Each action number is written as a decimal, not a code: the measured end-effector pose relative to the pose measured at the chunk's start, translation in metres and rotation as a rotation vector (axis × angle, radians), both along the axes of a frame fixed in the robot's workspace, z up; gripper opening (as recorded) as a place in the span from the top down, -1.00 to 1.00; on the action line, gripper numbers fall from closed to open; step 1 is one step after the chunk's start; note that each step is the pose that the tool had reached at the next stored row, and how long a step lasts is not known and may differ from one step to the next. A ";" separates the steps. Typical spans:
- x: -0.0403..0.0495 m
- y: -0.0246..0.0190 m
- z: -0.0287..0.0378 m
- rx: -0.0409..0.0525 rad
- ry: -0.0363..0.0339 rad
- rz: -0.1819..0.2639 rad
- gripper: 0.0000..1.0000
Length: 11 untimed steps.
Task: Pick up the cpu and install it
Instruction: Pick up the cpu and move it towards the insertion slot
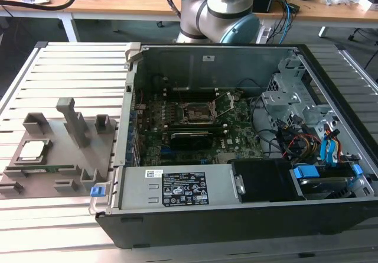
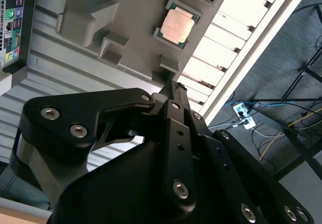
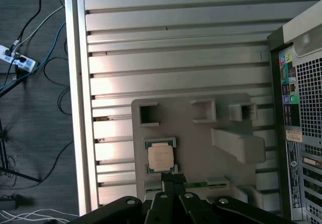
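The cpu [image 3: 160,158] lies just ahead of the gripper [image 3: 171,182], not picked up yet. The gripper is pinched together, holding nothing.

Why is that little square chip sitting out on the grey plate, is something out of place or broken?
Nothing stands out. The cpu lies flat in its seat on the grey fixture plate, beside the open computer case. The socket inside looks empty; no damage or spill shows.
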<state>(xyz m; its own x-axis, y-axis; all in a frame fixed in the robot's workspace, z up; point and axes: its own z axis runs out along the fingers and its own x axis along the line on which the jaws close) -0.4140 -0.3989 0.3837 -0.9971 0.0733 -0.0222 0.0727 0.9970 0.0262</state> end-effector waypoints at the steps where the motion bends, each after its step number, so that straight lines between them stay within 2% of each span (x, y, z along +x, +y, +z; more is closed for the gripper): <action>1: 0.0000 0.0000 0.0000 0.0000 0.0000 0.000 0.79; 9: 0.0000 0.0000 0.0000 0.0000 0.0000 0.000 0.77; 11: 0.0000 0.0000 0.0000 0.0000 0.0000 0.000 0.29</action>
<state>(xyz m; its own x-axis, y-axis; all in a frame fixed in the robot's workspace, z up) -0.4140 -0.3989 0.3837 -0.9971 0.0731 -0.0222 0.0725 0.9970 0.0262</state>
